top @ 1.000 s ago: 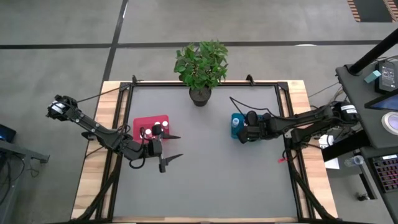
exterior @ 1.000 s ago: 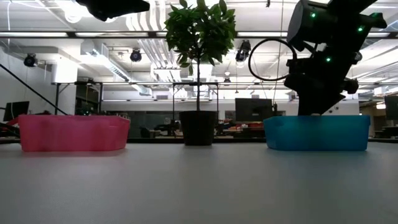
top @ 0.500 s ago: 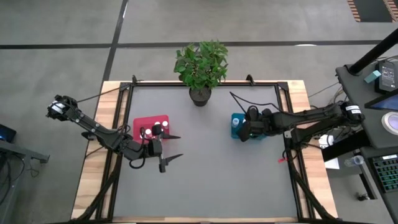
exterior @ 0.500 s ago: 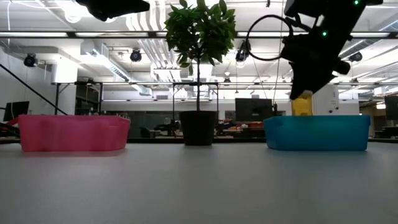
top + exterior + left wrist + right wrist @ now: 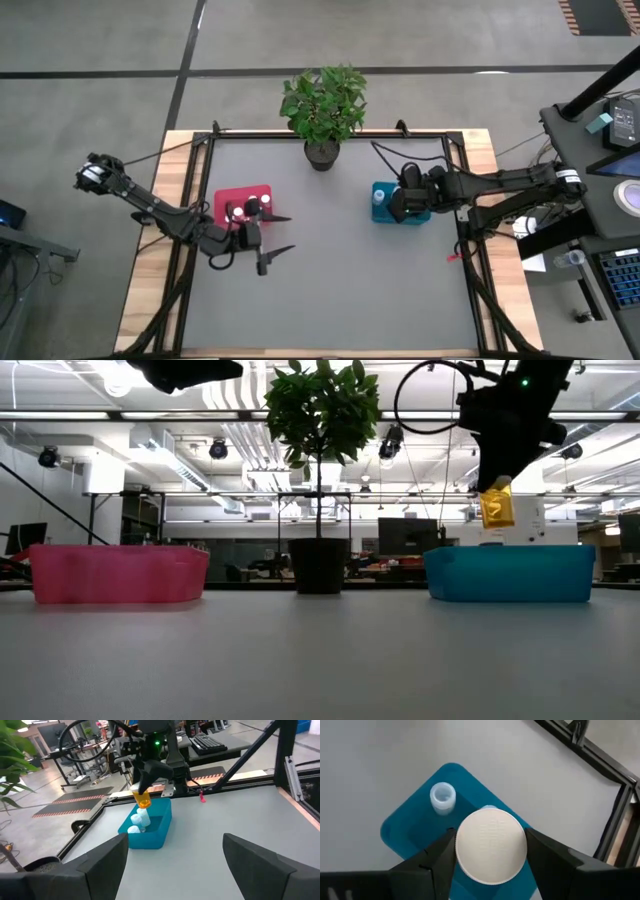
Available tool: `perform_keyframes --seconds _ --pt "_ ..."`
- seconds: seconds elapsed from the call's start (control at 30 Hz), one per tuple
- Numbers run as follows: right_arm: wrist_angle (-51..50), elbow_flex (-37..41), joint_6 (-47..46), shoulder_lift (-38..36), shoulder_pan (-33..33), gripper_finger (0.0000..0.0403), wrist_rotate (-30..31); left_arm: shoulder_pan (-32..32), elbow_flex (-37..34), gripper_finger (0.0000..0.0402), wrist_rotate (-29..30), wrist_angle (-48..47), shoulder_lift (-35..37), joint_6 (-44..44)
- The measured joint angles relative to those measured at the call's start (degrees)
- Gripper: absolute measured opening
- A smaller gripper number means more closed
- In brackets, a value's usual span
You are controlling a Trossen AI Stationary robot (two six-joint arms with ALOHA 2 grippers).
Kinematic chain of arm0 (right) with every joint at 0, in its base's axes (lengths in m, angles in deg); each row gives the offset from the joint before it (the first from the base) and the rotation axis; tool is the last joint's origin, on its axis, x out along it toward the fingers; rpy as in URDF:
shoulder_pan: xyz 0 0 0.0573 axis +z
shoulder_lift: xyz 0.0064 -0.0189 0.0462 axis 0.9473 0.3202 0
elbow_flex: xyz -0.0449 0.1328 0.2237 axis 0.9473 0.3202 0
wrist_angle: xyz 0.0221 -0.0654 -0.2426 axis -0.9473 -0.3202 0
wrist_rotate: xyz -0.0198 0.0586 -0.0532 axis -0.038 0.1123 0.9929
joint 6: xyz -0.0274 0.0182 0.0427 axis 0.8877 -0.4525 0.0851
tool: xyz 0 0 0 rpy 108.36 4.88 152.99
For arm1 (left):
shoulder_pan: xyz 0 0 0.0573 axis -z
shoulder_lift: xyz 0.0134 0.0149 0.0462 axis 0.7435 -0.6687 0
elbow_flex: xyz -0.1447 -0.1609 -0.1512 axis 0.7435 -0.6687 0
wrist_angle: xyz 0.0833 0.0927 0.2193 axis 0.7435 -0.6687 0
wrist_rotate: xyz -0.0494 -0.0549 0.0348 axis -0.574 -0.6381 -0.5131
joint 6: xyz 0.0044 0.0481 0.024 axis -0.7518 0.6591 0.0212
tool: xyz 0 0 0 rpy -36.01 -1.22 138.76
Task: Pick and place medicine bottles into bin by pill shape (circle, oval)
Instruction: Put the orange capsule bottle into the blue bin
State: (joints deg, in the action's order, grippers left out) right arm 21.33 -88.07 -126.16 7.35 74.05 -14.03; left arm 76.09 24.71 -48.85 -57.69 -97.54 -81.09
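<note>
Bottle [image 5: 497, 507] has risen above teal bin [image 5: 510, 573] in right gripper [image 5: 497, 488].

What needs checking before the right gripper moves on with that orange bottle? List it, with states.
1. Grip: right gripper shut on the orange white-capped medicine bottle: ok.
2. Bottle lifted clear of the teal-blue rectangular bin rim: ok.
3. Bottle hangs over the bin: ok.
4. Other white-capped bottles lie in the bin: ok.
5. Pill shape inside the held bottle: cannot tell.
6. Left gripper open, waiting beside the red rectangular bin, out of the way: ok.
</note>
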Motion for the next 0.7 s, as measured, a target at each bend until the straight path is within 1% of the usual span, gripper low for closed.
perform_keyframes --seconds 0.1,0.27,0.33,0.4,0.47,0.53,0.7 --pt "0.0 0.4 0.2 0.0 0.0 0.0206 -0.1 -1.4 0.0 0.0303 0.0 0.0 0.0 1.0" --pt "-0.2 3.3 -0.6 -0.1 0.0 0.0206 -0.3 -5.4 0.1 0.0303 -0.6 0.0 0.5 6.5" --pt "-0.2 4.0 -0.8 -0.7 0.0 0.0206 -0.6 -8.0 0.2 0.0303 -3.8 0.0 1.4 8.5" --pt "0.0 4.2 -1.2 -1.6 0.0 0.0206 -1.4 -11.1 0.2 0.0303 -8.7 0.1 2.8 10.0" --pt "0.0 4.2 -1.2 -2.9 0.0 0.0206 -2.2 -14.5 0.2 0.0303 -12.4 0.2 3.9 11.5" --pt "0.0 4.2 -1.5 -4.5 0.0 0.0206 -2.9 -17.6 0.1 0.0303 -13.3 0.0 4.7 13.5" --pt "-0.2 4.2 -1.5 -9.7 0.0 0.0206 -3.1 -25.6 0.0 0.0303 -13.6 0.2 5.6 18.8"
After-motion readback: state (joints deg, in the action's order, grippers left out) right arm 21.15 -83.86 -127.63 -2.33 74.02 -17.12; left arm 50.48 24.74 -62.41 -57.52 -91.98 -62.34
